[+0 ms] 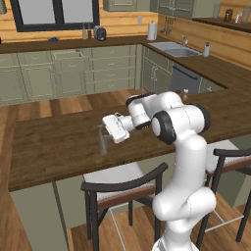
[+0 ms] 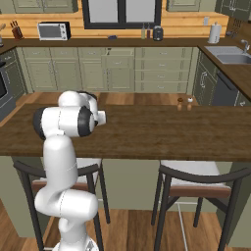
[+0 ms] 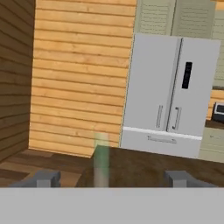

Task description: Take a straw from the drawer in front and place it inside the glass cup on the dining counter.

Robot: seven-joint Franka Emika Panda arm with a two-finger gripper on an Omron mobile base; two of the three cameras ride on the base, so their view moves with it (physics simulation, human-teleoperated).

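My gripper [image 1: 103,129] reaches left over the dining counter [image 1: 54,147], its fingers spread wide and open with nothing held. The glass cup [image 1: 104,143] stands on the dark wood just under and in front of the fingertips. In the hand view the cup [image 3: 101,161] is a faint greenish see-through column ahead, between the two fingertips [image 3: 43,178], and my gripper [image 3: 111,178] is open around that line. The straw is not visible; I cannot tell whether it is in the cup. The drawer [image 2: 120,52] in the far cabinet row stands pulled out a little.
Two black-framed stools [image 2: 195,177] are tucked under the counter's near edge. Two small shakers [image 2: 184,103] stand at the counter's far side. A steel fridge [image 3: 173,92] and a plank wall [image 3: 78,74] lie beyond the cup. A sink [image 1: 176,49] is at the right.
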